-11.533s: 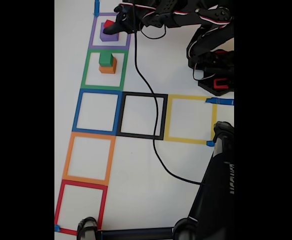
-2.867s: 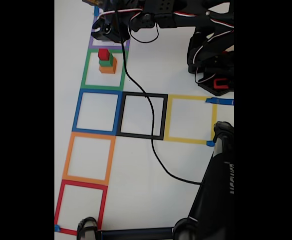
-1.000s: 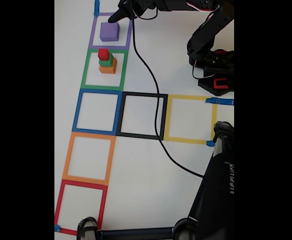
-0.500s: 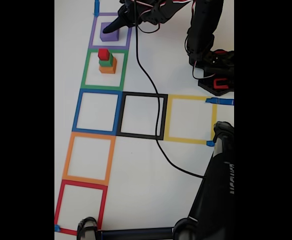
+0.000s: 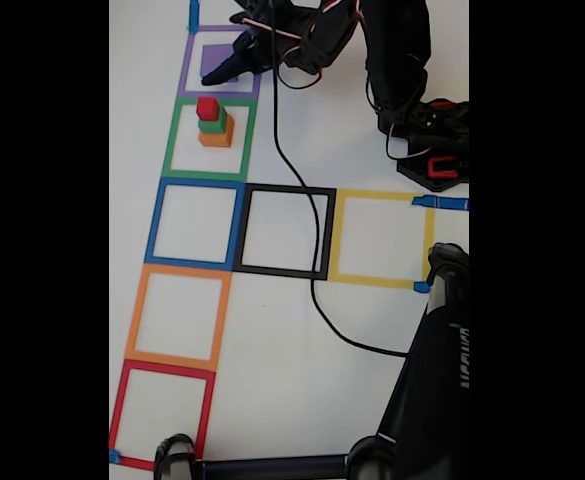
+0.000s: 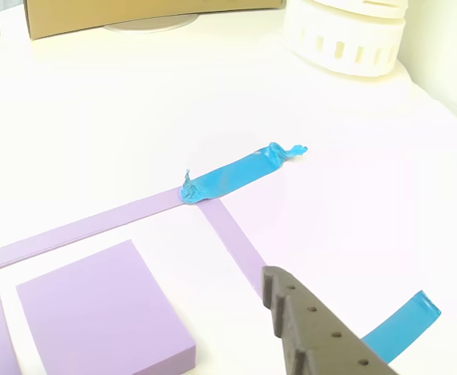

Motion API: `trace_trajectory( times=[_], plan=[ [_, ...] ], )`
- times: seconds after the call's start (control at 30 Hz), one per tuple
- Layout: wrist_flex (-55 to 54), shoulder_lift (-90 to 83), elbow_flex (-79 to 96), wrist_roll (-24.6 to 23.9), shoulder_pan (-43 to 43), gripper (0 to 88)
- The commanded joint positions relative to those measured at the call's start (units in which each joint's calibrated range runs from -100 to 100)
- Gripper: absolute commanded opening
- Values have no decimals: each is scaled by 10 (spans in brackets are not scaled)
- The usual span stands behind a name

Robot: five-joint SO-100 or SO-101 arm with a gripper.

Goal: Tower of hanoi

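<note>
Gripper [image 5: 224, 71] at upper left of the fixed view, dark tip lying across the lower right part of the purple block [image 5: 215, 58] inside the purple square [image 5: 185, 72]. Cannot tell whether spread or pressed together: one toothed grey finger [image 6: 310, 332] entering the other view from the bottom edge, set off to the right of the purple block [image 6: 103, 312] and not touching it, its partner out of frame.

Judged as the approach to the biggest piece. Red cube [image 5: 208, 106] on green cube [image 5: 212, 124] on orange cube [image 5: 218, 136], stacked in the green square [image 5: 172, 142] just below. Purple block alone, flat on the white table [image 5: 292, 330], close to the taped corner with blue tape [image 6: 236, 176].

Next move, by judgement: shift toward the block until it sits between the fingers, drop lower, close on its sides, then lift clear without brushing the small tower next door.

Arm stretched leftward from its base [image 5: 430, 150] at upper right of the fixed view, bent down at the wrist, black cable [image 5: 275, 150] trailing down across the black square [image 5: 284, 232].
</note>
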Motion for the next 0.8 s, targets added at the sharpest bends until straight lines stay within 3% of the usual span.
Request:
trace_trajectory(
  times=[0.0,0.77],
  plan=[
    [-41,19,-2,0,0,479],
    [-141,143,-49,0,-20,468]
  ],
)
